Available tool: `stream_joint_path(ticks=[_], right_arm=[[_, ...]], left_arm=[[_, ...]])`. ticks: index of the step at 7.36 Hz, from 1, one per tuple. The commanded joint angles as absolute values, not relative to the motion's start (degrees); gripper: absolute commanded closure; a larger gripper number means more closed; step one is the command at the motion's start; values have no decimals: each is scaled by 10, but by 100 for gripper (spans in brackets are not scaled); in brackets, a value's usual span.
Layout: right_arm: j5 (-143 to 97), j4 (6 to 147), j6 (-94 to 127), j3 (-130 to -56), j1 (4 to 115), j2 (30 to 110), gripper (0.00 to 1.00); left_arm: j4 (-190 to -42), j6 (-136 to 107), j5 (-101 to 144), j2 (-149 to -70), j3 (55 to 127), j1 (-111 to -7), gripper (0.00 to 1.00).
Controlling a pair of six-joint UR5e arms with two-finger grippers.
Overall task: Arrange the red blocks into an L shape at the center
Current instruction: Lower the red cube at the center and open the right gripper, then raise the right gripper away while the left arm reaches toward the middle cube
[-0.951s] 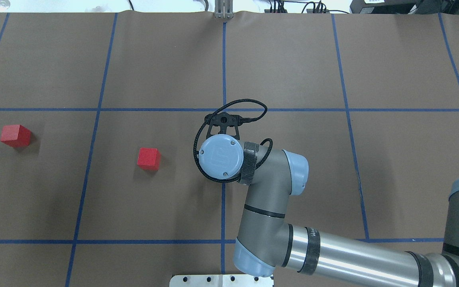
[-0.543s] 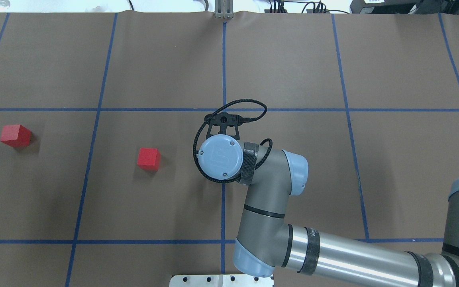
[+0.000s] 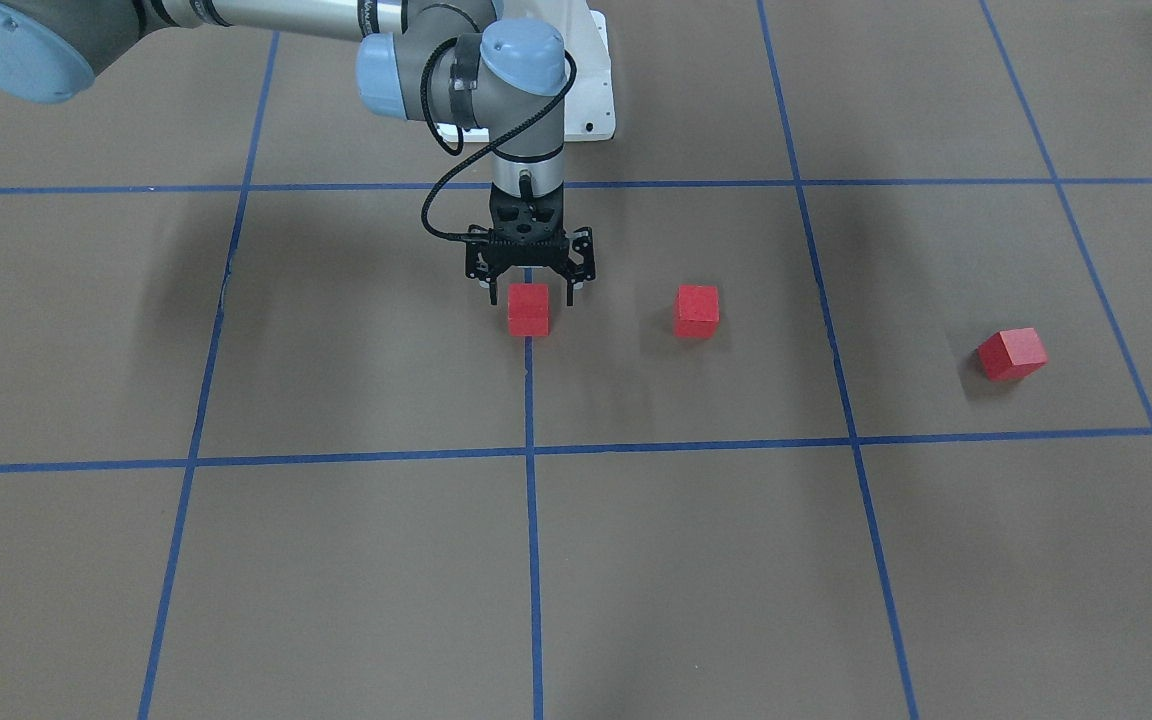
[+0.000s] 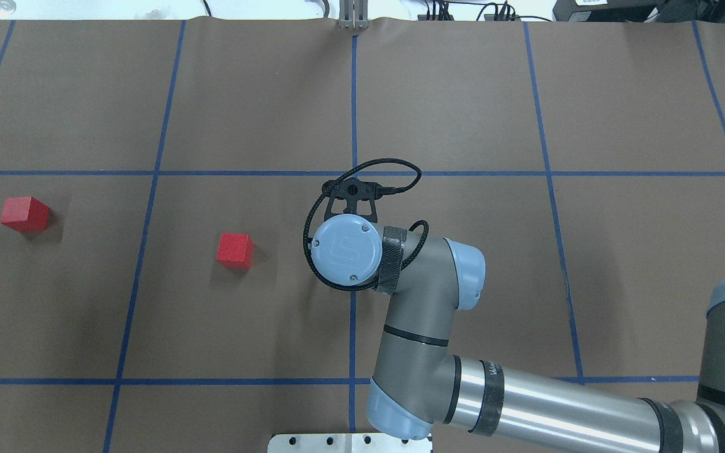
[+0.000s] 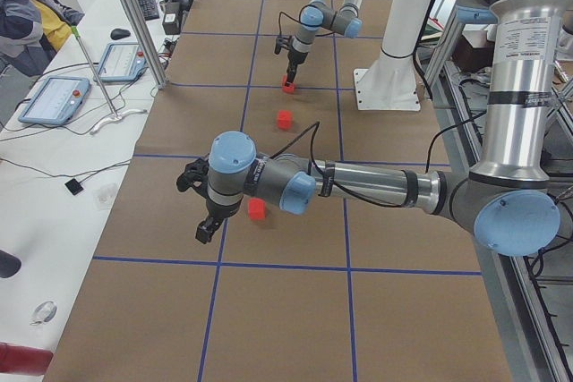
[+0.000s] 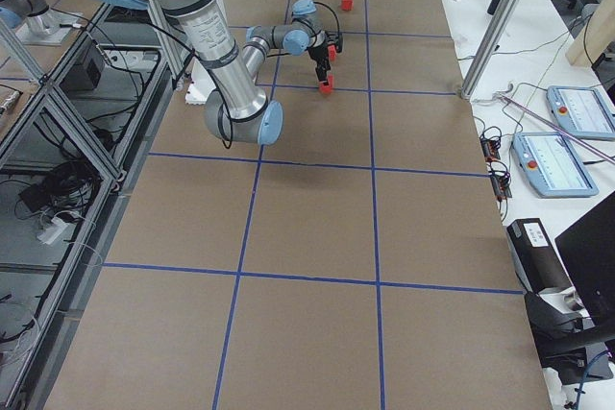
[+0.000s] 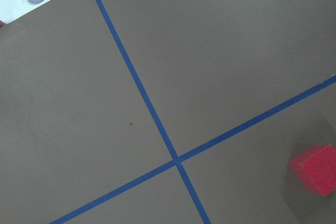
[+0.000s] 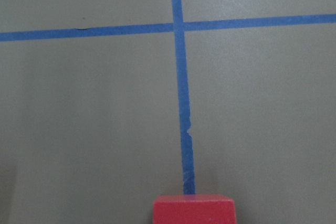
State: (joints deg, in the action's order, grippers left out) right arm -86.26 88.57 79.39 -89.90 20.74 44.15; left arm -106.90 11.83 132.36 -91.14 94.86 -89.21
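Three red blocks lie on the brown table. One block (image 3: 528, 309) sits on the blue tape line at the center (image 3: 496, 345), and my right gripper (image 3: 530, 295) hangs straight over it, open, its fingers (image 3: 489, 288) standing wider than the cube. In the overhead view my right wrist (image 4: 345, 250) hides that block. A second block (image 4: 235, 250) lies about three cube-widths to the left, and a third (image 4: 24, 213) lies far left, turned at an angle. My left gripper (image 5: 204, 228) hovers near the third block (image 5: 257, 209); I cannot tell whether it is open or shut.
The white robot base plate (image 4: 350, 442) sits at the table's near edge. A side table with tablets (image 5: 54, 100) and aluminium posts (image 5: 134, 15) runs along the far edge, where a seated person (image 5: 22, 20) shows.
My right wrist has risen slightly. The two visible red blocks have not moved.
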Motion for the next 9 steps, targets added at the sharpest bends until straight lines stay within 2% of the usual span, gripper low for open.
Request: stream_joint_path(ticks=[1, 3, 5, 7, 9], right_arm=[[-893, 972, 795, -981, 250, 449, 1], [-980, 990, 774, -998, 348, 459, 0], [-1058, 984, 643, -1008, 452, 507, 0], [-1165, 984, 430, -1005, 565, 574, 0], [-1249, 984, 254, -1004, 667, 653, 0]], left_arm=[[-1085, 117, 1324, -914, 953, -890, 0], [-1081, 51, 1323, -932, 1004, -834, 0], [-1078, -156, 1321, -959, 1063, -720, 0], [-1074, -302, 1317, -1020, 1069, -588, 0], [-1031, -412, 1294, -1071, 1070, -505, 0]])
